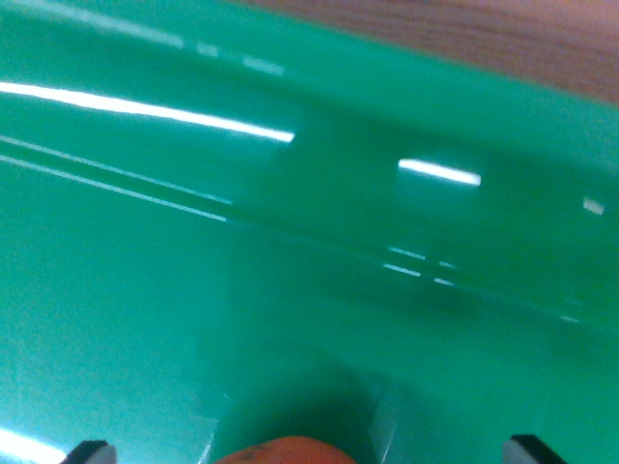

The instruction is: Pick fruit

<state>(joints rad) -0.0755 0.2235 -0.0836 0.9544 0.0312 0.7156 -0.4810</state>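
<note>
Wrist view, blurred throughout. A glossy green plastic surface (290, 290) fills nearly the whole frame beneath me, streaked with long white reflections of light; it looks like a tray or mat with faint ridges, though the blur leaves its form uncertain. A strip of brown wood-grain tabletop (503, 34) crosses the top right corner beyond the green edge. At the bottom edge, centred, sits the rounded top of an orange-red fruit (283, 451) with a small dark mark on it. The dark tips of my claw's fingers (92, 451) flank it at the bottom corners; my claw (311, 450) stands wide apart, gripping nothing, the fruit between the fingers and clear of both. No writing or label is legible.
</note>
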